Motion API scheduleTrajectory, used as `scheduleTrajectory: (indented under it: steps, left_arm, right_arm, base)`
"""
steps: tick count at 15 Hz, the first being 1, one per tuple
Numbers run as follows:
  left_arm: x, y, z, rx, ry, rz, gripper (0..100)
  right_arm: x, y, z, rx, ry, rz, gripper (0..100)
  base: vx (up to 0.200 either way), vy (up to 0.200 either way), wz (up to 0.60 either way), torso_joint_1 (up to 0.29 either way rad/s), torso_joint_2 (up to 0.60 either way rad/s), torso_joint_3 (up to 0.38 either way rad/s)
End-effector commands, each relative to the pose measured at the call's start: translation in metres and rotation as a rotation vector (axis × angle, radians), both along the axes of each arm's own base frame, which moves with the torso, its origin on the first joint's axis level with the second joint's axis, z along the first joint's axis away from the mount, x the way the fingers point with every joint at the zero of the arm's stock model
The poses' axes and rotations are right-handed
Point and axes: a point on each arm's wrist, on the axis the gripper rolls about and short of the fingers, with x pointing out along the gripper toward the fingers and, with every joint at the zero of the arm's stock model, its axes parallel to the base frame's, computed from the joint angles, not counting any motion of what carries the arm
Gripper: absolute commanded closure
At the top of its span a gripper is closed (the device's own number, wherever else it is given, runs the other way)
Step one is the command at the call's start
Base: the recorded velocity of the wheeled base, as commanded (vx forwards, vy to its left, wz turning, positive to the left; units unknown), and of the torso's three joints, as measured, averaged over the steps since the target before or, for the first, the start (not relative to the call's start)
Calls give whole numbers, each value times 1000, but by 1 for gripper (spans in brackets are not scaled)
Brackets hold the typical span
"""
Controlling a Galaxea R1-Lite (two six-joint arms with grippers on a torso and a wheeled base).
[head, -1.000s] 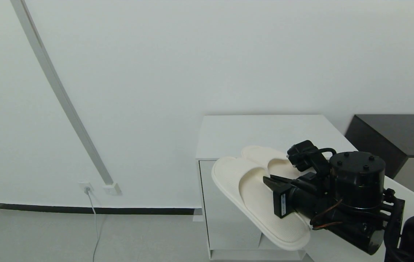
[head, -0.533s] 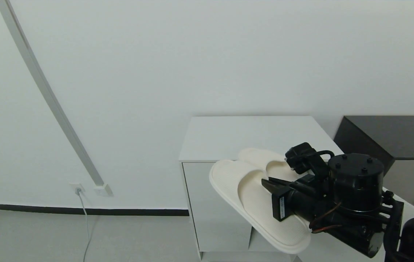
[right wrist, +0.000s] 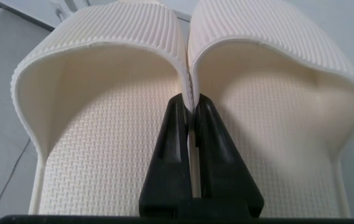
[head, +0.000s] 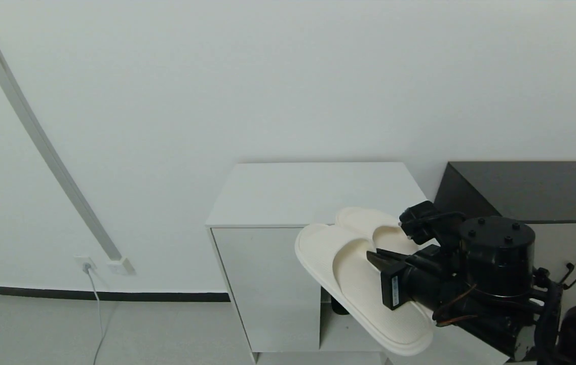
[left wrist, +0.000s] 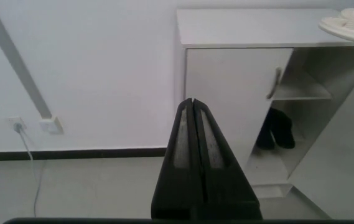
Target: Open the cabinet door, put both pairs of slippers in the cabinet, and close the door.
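My right gripper (head: 376, 256) is shut on a pair of white slippers (head: 351, 258), held side by side in the air in front of the white cabinet (head: 313, 190). In the right wrist view its fingers (right wrist: 191, 109) pinch the two inner strap edges of the white slippers (right wrist: 102, 124). The cabinet (left wrist: 257, 28) has its left door (left wrist: 232, 93) shut and its right half open, with a shelf inside. A dark pair of slippers (left wrist: 276, 129) stands on the bottom level. My left gripper (left wrist: 192, 102) is shut and holds nothing, low and well in front of the cabinet.
A dark cabinet (head: 526, 187) with black handles (head: 574, 271) adjoins the white one on the right. A wall socket with a hanging cable (head: 85, 263) and a slanted grey strip (head: 39, 137) are on the wall to the left. Bare floor lies before the cabinet.
The head camera has swung right, so the whole scene has slid left and the cabinet's open half has come into sight. The right gripper holds the white slippers as before.
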Motion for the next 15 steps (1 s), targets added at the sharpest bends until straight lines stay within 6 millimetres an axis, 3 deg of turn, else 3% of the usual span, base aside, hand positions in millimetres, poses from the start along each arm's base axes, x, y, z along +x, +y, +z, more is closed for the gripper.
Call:
scheduleTrajectory:
  steps: [1,2,15]
  left_arm:
    - [0,0,0,0,0,0,100]
    - [0,0,0,-2,0,0,100]
    - [0,0,0,-2,2,0,100]
  right_arm:
    - [-1,-1,0,-1,2,0,100]
    - [-1,-1,-1,-5,4,1,100]
    - [-3,-3,-9,-47,12,7,100]
  base:
    - [0,-200,0,2,-2,2]
    - [0,-200,0,12,2,2]
    - [0,0,0,0,0,0]
